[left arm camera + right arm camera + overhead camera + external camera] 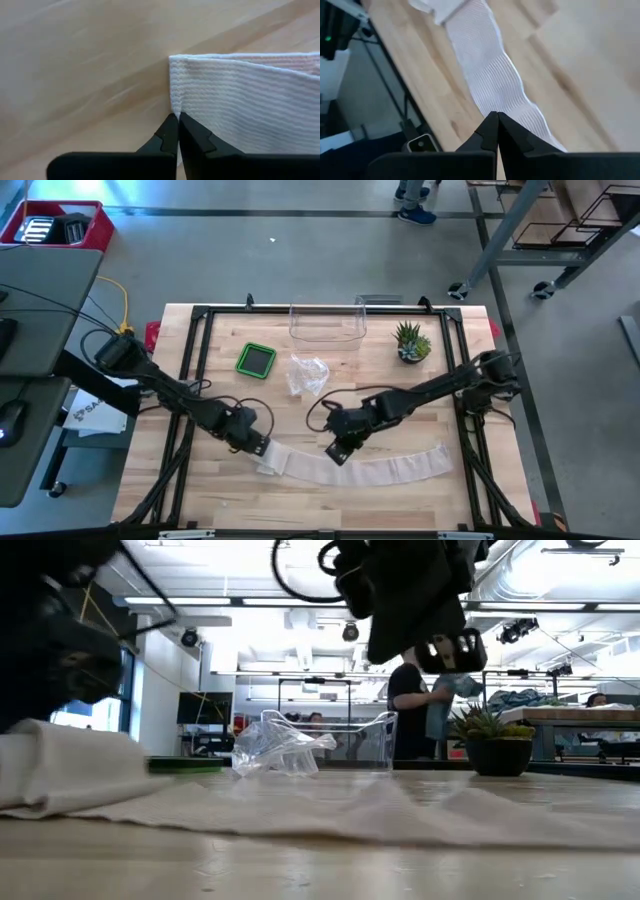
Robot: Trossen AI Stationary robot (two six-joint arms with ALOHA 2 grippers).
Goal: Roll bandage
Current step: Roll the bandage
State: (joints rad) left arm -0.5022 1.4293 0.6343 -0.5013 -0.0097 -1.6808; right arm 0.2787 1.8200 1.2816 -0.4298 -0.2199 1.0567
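A long white bandage (370, 468) lies flat along the near part of the wooden table. Its left end (272, 462) is folded over into a thick wad (60, 770). My left gripper (260, 448) is shut and points down at that end. In the left wrist view its tips (177, 117) meet at the side edge of the folded end (240, 95). My right gripper (338, 453) is shut and hangs above the strip's middle. It is well clear of the strip in the low view (440, 645), and the strip (490, 70) runs away below it. My left gripper comes from above, slightly tilted. Its shut fingertips are at the side edge of the bandage's folded end (175, 102), close to a corner. The cloth's edge is pinched between the fingers.
At the far side stand a clear plastic box (327, 325), a potted plant (411, 342) and a green-rimmed container (257, 360), with a crumpled clear wrapper (306, 373) in front of the box. A black frame (190, 380) rims the table. A person (410, 710) stands in the room beyond.
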